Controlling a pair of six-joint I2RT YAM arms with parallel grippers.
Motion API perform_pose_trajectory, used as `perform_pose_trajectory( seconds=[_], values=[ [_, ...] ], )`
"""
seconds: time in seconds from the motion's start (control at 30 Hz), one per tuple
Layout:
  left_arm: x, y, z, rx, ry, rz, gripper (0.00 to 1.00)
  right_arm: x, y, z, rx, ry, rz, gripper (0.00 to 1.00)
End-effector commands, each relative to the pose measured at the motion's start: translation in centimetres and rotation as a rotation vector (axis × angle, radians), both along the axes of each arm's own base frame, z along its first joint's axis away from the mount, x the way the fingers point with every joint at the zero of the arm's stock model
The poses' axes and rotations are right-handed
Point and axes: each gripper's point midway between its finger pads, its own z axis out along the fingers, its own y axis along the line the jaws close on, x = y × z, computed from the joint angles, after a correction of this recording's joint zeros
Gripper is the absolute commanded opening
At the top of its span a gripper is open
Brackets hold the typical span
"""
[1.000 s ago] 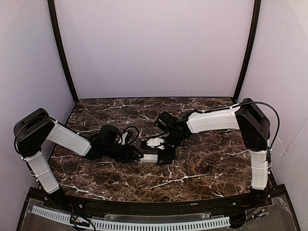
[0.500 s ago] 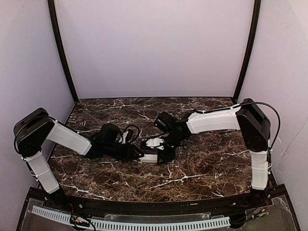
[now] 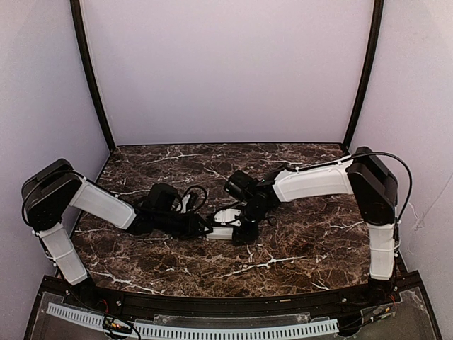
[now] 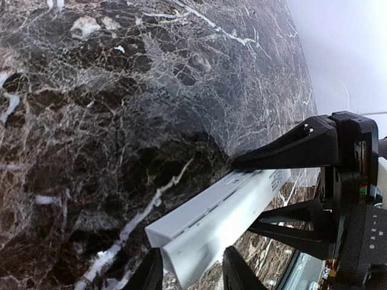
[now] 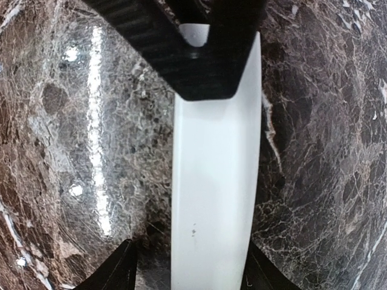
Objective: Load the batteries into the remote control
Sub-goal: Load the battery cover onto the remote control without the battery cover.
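The remote control (image 3: 219, 233) is a slim white bar lying low over the marble between the two arms. My left gripper (image 3: 202, 228) is shut on its left end; in the left wrist view the bar (image 4: 224, 205) runs out from between those jaws (image 4: 192, 266). My right gripper (image 3: 242, 230) straddles the other end. In the right wrist view the bar (image 5: 214, 181) passes between its open jaws (image 5: 187, 269), with a bare gap at one finger (image 5: 121, 269). The left gripper's black fingers (image 5: 199, 60) cover the bar's far end. No batteries show in any view.
A small white piece (image 3: 228, 212) is fixed to the right gripper above the dark marble table (image 3: 304, 241), just behind the remote. Black cables loop by the left wrist (image 3: 191, 195). Pale walls close in the back and both sides.
My right arm has shifted slightly left and nearer, bringing its gripper further along the remote toward the left gripper. The left arm holds almost still.
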Motion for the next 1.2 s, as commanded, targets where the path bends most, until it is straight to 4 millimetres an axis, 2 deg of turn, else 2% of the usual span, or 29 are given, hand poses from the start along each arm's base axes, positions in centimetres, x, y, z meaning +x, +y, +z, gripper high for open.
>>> perform_pose_trajectory(
  seconds=[0.0,0.3,0.5,0.8,1.1,1.17],
  values=[
    [0.1,-0.3,0.0,0.009,-0.004,-0.006,0.34,0.1,-0.1,1.3,0.003,-0.075,0.001,0.56],
    [0.0,-0.5,0.1,0.007,-0.007,-0.013,0.32,0.3,0.0,1.5,-0.003,-0.140,0.007,0.53],
    [0.1,-0.6,0.1,0.013,-0.008,-0.013,0.38,0.1,-0.1,1.3,-0.015,-0.158,0.017,0.51],
    [0.2,-0.8,0.2,0.017,-0.011,-0.016,0.38,0.0,-0.1,1.2,-0.016,-0.186,0.025,0.51],
    [0.0,-1.0,-0.1,0.039,-0.012,-0.028,0.39,0.2,-0.4,0.9,-0.033,-0.200,0.021,0.44],
    [0.0,-0.9,-0.3,0.045,-0.010,-0.025,0.39,0.1,-0.4,0.6,-0.042,-0.189,0.022,0.47]
  ],
)
